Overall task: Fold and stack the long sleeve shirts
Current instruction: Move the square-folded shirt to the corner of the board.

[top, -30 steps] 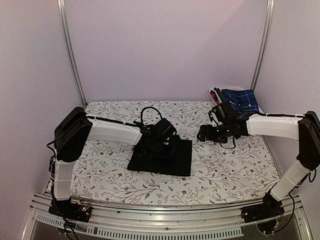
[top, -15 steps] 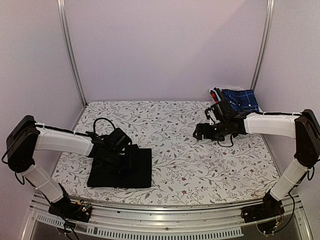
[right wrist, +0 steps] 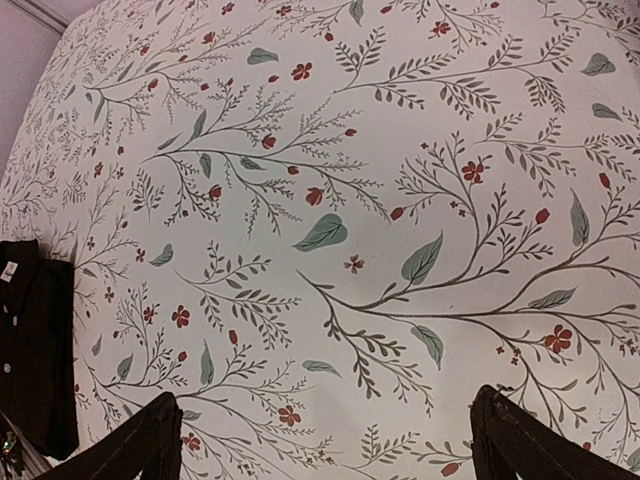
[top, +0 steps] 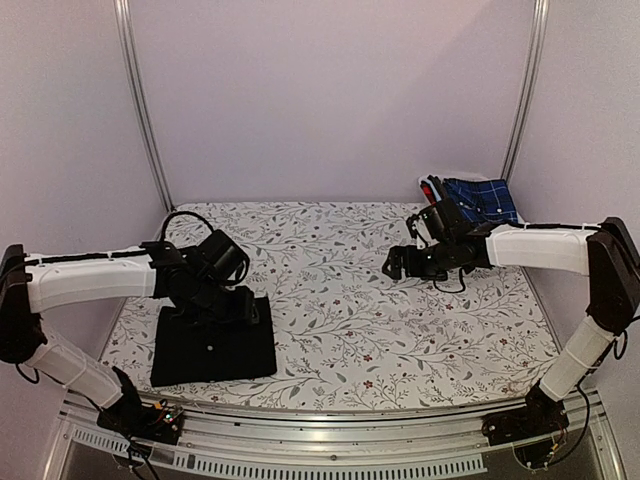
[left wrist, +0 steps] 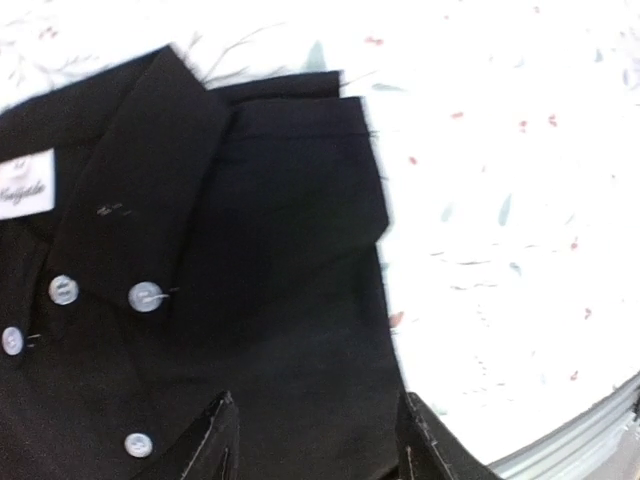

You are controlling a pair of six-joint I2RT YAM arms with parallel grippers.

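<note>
Hovering over the shirt (left wrist: 280, 260), the left gripper (left wrist: 318, 435) shows its jaws apart, with black cloth lying flat below them and nothing pinched that I can see. Out from those tips, buttons (left wrist: 145, 296) and collar (left wrist: 150, 140) sit toward 10 o'clock in the wrist view, and the folded edge runs 12 to 6 on the right. From above, the shirt is a neat dark rectangle at 7 o'clock on the table (top: 340, 310), long axis running 9 to 3, close to the near edge.

Over to the right gripper (right wrist: 330, 445): jaws spread wide, nothing between them but floral print. It hangs above the table at about 2 o'clock, well apart from the shirt, which shows only at 9 o'clock in its wrist view.

Here's the one that matters: the plaid cloth (top: 482, 198), probably the next shirt, is bunched in the far right corner, toward 1 o'clock from the right jaws and near them. The right arm is much the nearer, so that pickup looks like its job.
</note>
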